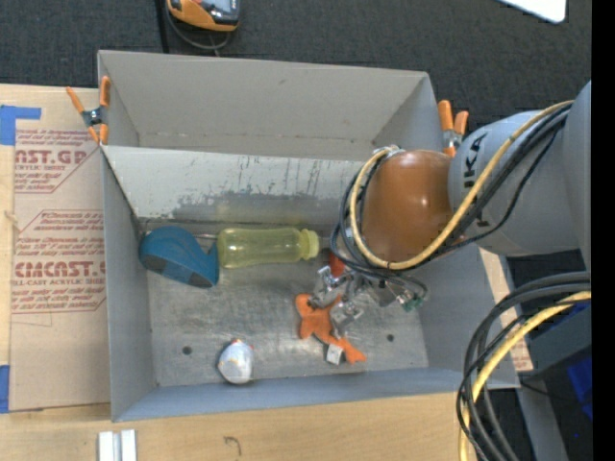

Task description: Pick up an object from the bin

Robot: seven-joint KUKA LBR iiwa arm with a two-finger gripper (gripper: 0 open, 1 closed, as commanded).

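Orange plastic thing lies on the bin floor, right of centre and toward the near wall. Shape irregular: a lumpy middle with thin arms running out, one reaching toward the near right. What kind of thing it is, cannot tell. Its far part is covered by the gripper. A small pale bit sits against its near end; part of it or a separate scrap, unclear.

At about the same depth, further left: a crumpled whitish-silver ball, close to the near wall, well apart from the orange thing, on bare metal.

Gripper hangs low, directly over the far-right edge of the orange thing, touching it or just above; the gap cannot be judged. From here it reads as a tangle of metal and wire. Whether the claw is spread, pressed together or pinching something, cannot tell.

Above it, a glossy brown wrist cover with yellow and black cables looped round it hides the right back part of the floor. The grey arm comes in over the right wall and is cut off at the edge of view.

Farther back: a translucent yellow bottle lies on its side along the foot of the back wall, cap end pointing right toward the wrist cover. Just left of it, a rounded blue object, touching the bottle's base or nearly so; its kind is unclear.

Behind both rises the scratched back wall of the grey bin.
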